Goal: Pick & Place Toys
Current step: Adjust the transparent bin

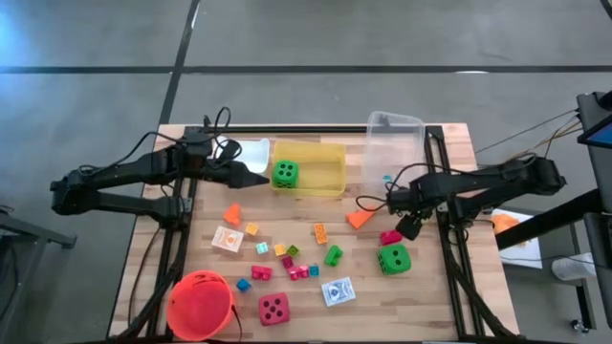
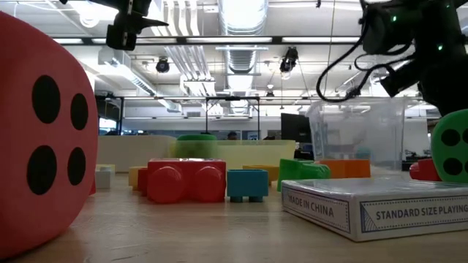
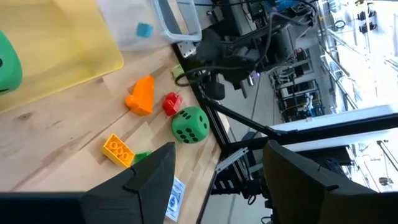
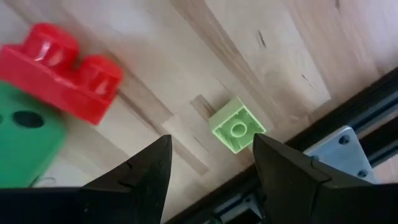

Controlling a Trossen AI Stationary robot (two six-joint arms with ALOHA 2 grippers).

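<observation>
Below, right gripper [image 4: 208, 165] open over, perhaps touching, light-green block [image 4: 237, 124]

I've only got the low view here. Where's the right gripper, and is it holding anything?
Observer: The right gripper hangs just beside the red block. Its jaws are open and empty.
Operator: What's in front of it?
Observer: Its wrist view shows a small light-green block lying on the wood just ahead of the jaws.
Operator: And the left one?
Observer: The left gripper is beside the yellow bin, jaws open and empty. A green die sits in that bin.
</observation>
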